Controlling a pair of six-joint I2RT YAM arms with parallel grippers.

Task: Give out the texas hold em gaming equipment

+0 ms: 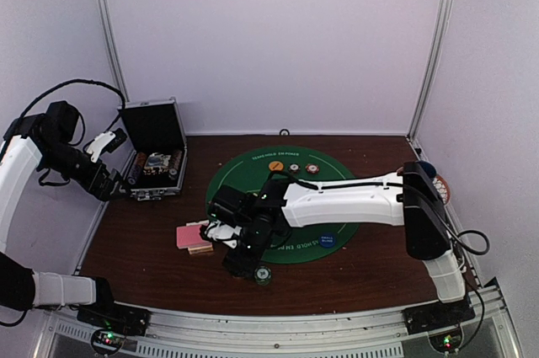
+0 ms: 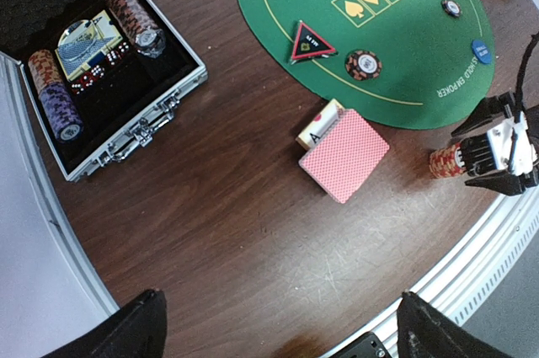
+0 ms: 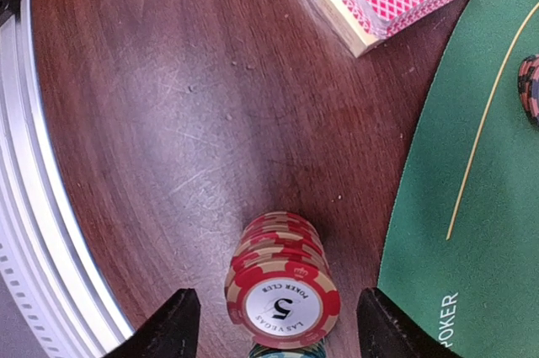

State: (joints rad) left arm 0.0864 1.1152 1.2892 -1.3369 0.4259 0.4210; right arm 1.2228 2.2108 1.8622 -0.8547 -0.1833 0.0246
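Observation:
A stack of red-white poker chips (image 3: pixel 282 278) stands on the brown table between my right gripper's (image 3: pixel 282 328) open fingers, with gaps on both sides. A green chip edge (image 3: pixel 286 352) shows just below it. In the top view my right gripper (image 1: pixel 251 264) reaches left past the green mat (image 1: pixel 337 206), beside the chips (image 1: pixel 264 274). A pink-backed card deck (image 2: pixel 345 154) lies by a card box (image 2: pixel 318 122). On the mat lie a red triangle (image 2: pixel 310 42), an orange chip (image 2: pixel 363 64), a small chip (image 2: pixel 451 8) and a blue disc (image 2: pixel 481 50). My left gripper (image 2: pixel 282 328) is open and empty, high above the table.
The open black silver-edged case (image 2: pixel 135 135) at the back left holds several chip rolls and a card deck. A patterned plate (image 1: pixel 440 187) sits at the far right. The table's metal front rail (image 3: pixel 34 232) runs close to the chip stack.

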